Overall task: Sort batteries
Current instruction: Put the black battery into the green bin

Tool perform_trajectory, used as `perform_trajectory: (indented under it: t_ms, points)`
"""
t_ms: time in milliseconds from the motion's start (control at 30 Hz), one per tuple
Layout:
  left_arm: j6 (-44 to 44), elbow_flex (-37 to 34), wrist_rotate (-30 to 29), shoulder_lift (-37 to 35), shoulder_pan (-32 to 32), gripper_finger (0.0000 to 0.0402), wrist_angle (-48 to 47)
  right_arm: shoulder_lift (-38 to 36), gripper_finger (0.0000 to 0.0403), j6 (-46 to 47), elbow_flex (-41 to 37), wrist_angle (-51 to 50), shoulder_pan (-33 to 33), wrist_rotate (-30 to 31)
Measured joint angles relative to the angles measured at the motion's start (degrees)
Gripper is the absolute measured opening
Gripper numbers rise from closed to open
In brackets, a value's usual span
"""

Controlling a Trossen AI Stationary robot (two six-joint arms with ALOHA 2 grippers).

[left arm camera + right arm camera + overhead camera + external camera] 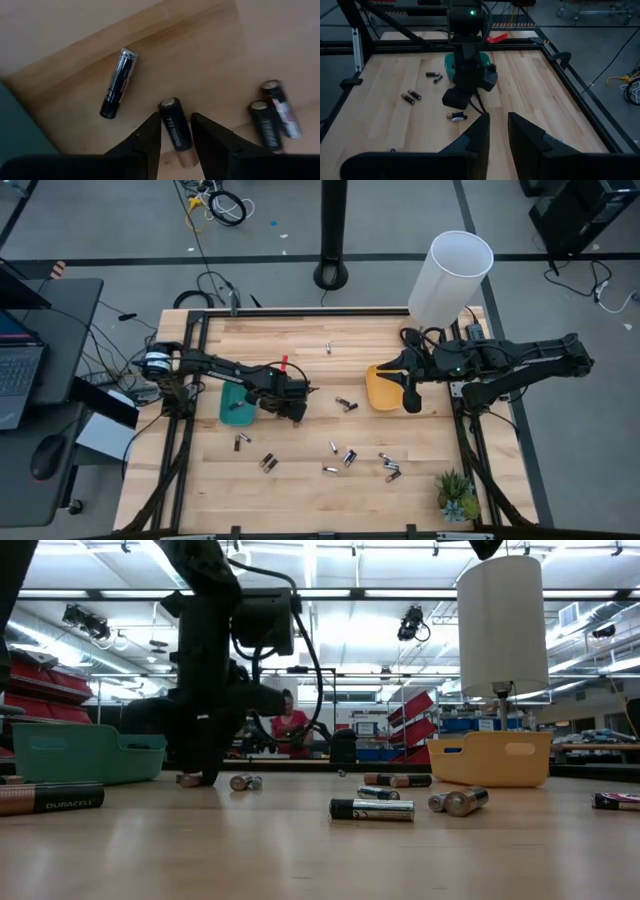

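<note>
The left gripper (175, 150) sat low by the green tray (233, 406), fingers parted around a Duracell battery (175, 131) but not yet gripping; closing off-centre could roll it away. At three o'clock, the right gripper (498, 131) hovered slightly open, empty, over the yellow tray (381, 388).

Beside the green tray (236, 405), the left hand (296, 412) stands low on the table (290, 490), blocking the way past it. Beyond that, scattered batteries (348, 457) lie loose toward the table's front. The boards behind the tray are mostly bare, save one small battery (328, 347).
</note>
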Motion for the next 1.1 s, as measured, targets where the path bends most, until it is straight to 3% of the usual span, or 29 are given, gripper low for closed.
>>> perform_trajectory:
  t_ms: [200, 400, 567, 900, 1100]
  points:
    - [3.06, 0.29, 0.56, 1.54, -0.14, 0.0117, -0.02, 0.0, 0.0077, -0.04, 0.0, -0.04, 0.0, -0.01]
    - [7.93, 0.21, 0.67, 1.61, -0.16, 0.0047, 0.11, 0.0, 0.0077, -0.04, 0.0, -0.04, -0.01, -0.02]
    - [9.46, 0.18, 0.66, 1.37, -0.16, 0.0047, -0.05, 0.0, 0.0077, -0.04, 0.0, -0.04, -0.01, 0.0]
    - [10.71, -0.19, -2.87, -5.9, 0.65, 0.0047, -3.82, 0.0, 0.0077, 0.02, 0.0, -0.06, -0.02, -0.02]
    - [10.68, -0.14, -5.49, -14.22, 0.71, 0.0047, -13.19, 0.0, 0.0077, 0.04, 0.0, -0.07, 0.0, -0.02]
